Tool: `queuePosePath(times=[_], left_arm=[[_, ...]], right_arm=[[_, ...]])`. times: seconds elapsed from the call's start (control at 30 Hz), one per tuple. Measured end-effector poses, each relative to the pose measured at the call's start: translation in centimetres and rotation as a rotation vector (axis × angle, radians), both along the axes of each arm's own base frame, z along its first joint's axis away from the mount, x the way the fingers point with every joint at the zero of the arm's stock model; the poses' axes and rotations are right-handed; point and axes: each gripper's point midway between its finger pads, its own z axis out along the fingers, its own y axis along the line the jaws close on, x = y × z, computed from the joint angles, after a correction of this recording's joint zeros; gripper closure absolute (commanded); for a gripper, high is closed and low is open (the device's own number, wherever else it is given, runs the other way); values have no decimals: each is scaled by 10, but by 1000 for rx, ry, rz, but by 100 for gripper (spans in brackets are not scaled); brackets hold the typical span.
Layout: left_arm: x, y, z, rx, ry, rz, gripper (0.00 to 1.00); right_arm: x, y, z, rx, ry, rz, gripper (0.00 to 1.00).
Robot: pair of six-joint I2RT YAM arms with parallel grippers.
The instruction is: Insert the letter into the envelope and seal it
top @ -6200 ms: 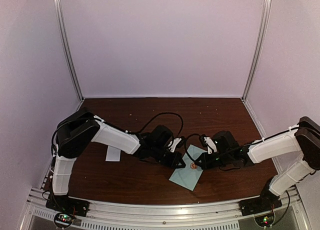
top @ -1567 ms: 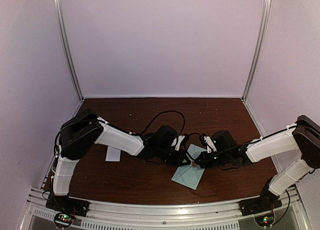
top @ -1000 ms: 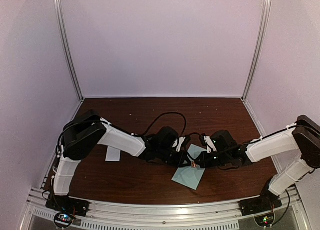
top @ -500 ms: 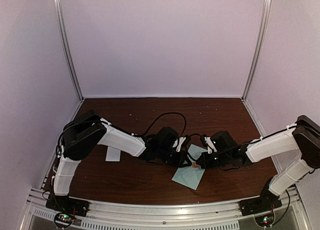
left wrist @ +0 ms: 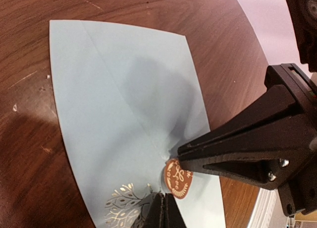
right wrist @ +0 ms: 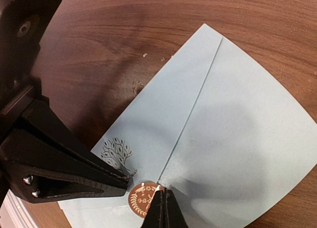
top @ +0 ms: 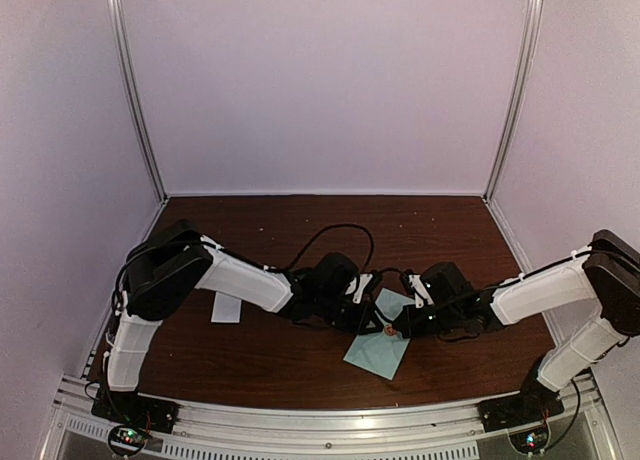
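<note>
Pale blue envelope (top: 378, 348) lies flat on the brown table (top: 280, 230) midway between the two arms, its flap folded down. The left gripper (top: 371, 326) and right gripper (top: 392, 330) are each pinched fully together, with nothing held between the fingers. Their tips come in from opposite sides and meet at the round brown seal (left wrist: 177, 177) on the flap's point, down against the paper.

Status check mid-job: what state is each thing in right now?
Envelope: lying flat, flap folded down.
Seal sticker: on the flap tip.
Left gripper: fingers shut, tip at the sticker.
Right gripper: fingers shut, tip at the sticker.
White slip: lying flat, untouched.
</note>
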Motion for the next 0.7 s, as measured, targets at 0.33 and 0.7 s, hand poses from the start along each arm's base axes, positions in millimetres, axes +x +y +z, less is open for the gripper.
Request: queuePosePath(times=[0.33,0.7], left_arm=[[0,0,0,1,0,-1,100],[0,0,0,1,0,-2,100]], right_arm=[[2,0,-1,-12,-3,1,94],[5,0,-1,-55,-30,9,90]])
